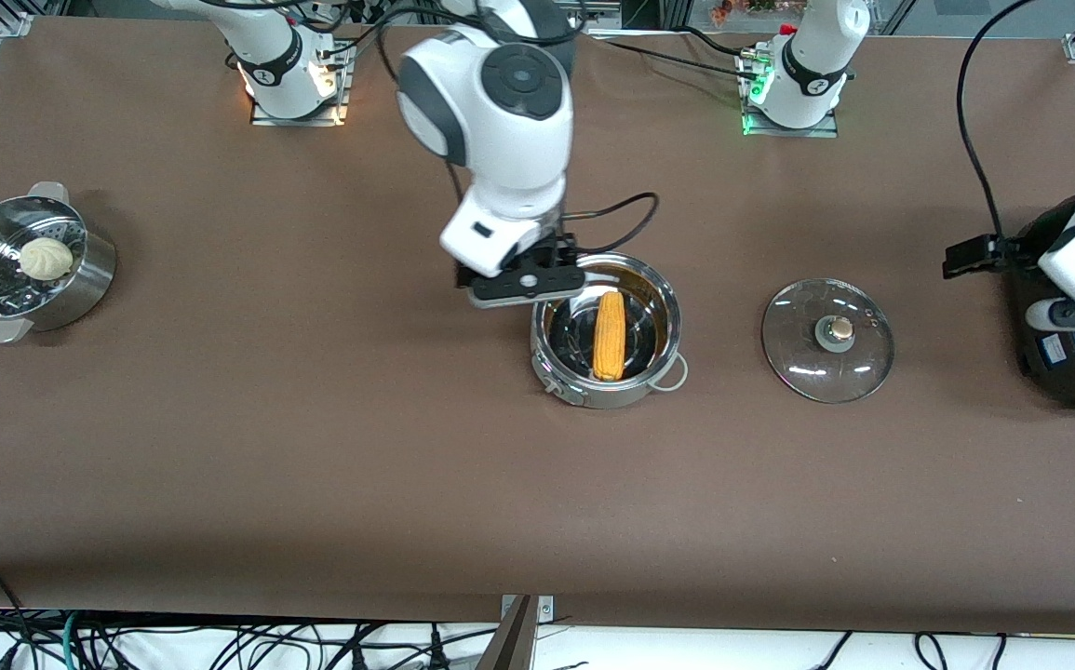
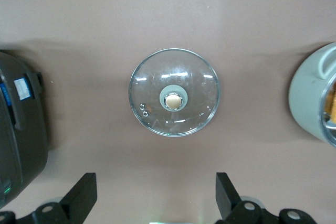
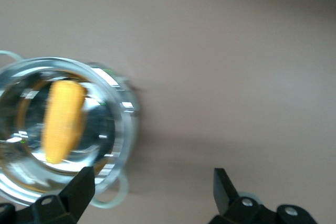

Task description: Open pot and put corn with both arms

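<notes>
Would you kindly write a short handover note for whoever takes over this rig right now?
Right gripper: open, empty, over the rim of the shiny round steel pot.
Left gripper: open, empty, above the table beside the round glass lid.
Yellow-orange corn cob lies inside the open pot; lid rests on the table toward the left arm's end.
Done: lid off, corn in.
Left: retract both arms.

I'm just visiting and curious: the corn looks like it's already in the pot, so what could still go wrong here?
1. The right claw hangs open over the rim of the shiny round steel pot; moving off low, it might clip the rim and shove the pot.
2. The yellow-orange corn cob seems to lean on the pot's wall, so a knock could shift it.
3. The round glass lid with its tan knob lies on the table beside the pot; the open left claw above might bump it.
</notes>
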`<state>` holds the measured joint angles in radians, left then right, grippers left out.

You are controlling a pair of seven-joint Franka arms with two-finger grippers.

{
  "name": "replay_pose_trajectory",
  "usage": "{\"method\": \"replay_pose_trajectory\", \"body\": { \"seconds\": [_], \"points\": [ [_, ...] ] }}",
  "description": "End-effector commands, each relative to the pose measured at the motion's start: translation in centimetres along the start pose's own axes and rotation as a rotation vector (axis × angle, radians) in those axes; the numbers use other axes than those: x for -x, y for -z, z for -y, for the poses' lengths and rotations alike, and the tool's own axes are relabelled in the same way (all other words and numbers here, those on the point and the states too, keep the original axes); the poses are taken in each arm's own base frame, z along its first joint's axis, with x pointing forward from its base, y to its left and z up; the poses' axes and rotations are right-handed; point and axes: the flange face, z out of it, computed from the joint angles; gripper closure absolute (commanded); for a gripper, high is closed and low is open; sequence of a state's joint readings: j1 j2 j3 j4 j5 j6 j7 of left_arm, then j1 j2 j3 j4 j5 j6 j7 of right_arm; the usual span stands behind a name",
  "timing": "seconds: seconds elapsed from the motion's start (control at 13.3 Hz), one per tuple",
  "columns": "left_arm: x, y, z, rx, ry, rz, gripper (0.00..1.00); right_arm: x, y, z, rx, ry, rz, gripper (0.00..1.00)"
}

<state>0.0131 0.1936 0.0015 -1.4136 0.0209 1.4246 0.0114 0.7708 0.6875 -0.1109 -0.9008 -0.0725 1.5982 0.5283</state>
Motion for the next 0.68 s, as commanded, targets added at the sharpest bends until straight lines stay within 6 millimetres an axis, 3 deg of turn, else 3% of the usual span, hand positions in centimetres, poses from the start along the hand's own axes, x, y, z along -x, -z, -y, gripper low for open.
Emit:
{"method": "replay_pose_trajectory", "body": {
  "seconds": [0.0,0.15,0.45,0.6],
  "points": [
    [1.0,2.5,-0.6,0.022,0.050,-0.003,0.00,-1.2,2.6,-8.0,0.020,-0.067,0.067,0.00],
    [1.3,2.9,-2.0,0.012,0.050,-0.006,0.00,-1.8,3.9,-13.9,0.056,-0.152,0.115,0.00],
    [1.4,3.1,-2.0,0.017,0.050,-0.015,0.00,-2.7,4.8,-25.1,0.091,-0.302,0.175,0.00],
    [1.5,3.4,-1.8,0.024,0.053,-0.024,0.00,-3.0,4.0,-32.7,0.040,-0.337,0.250,0.00]
  ]
}}
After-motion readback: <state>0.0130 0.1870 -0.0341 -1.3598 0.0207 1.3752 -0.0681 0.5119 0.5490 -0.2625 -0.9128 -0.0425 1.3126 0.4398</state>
